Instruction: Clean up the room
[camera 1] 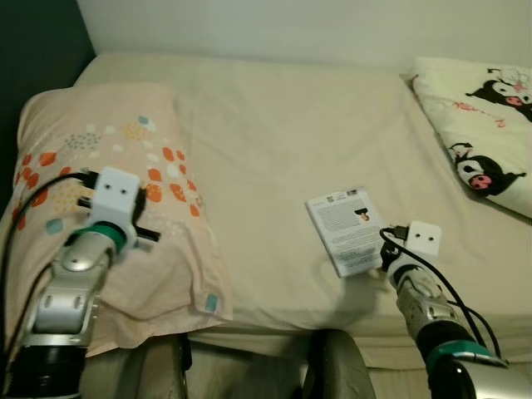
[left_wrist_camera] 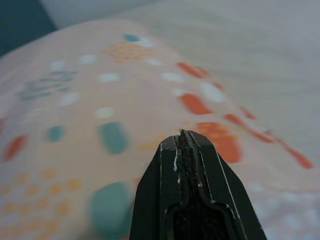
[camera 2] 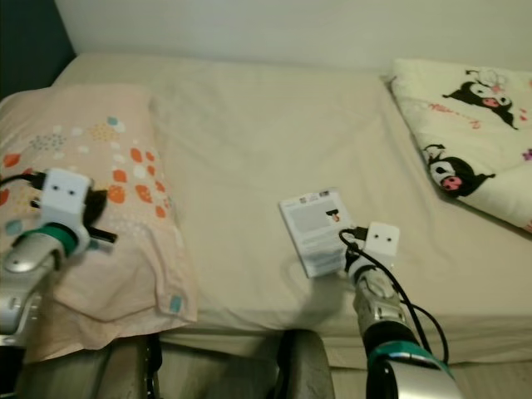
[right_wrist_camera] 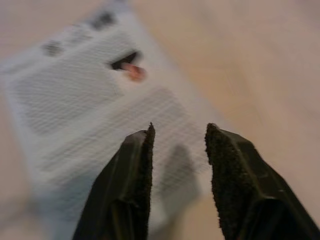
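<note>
A white printed booklet (camera 1: 347, 229) lies flat on the beige bed sheet (camera 1: 291, 141), near the front edge. My right gripper (right_wrist_camera: 180, 130) is open just above the booklet's (right_wrist_camera: 90, 100) near edge, with nothing between its fingers; in the left eye view it (camera 1: 385, 249) is at the booklet's right corner. My left gripper (left_wrist_camera: 182, 135) is shut, its fingers pressed together with nothing seen between them. It (camera 1: 152, 195) hovers over the peach pillow (camera 1: 108, 150) with orange and teal dots at the bed's left side.
A white blanket (camera 1: 482, 141) with black cartoon figures lies at the bed's right side. A dark wall (camera 1: 33, 41) stands at the far left and a pale wall behind the bed. The mattress's front edge (camera 1: 274, 332) runs just below both grippers.
</note>
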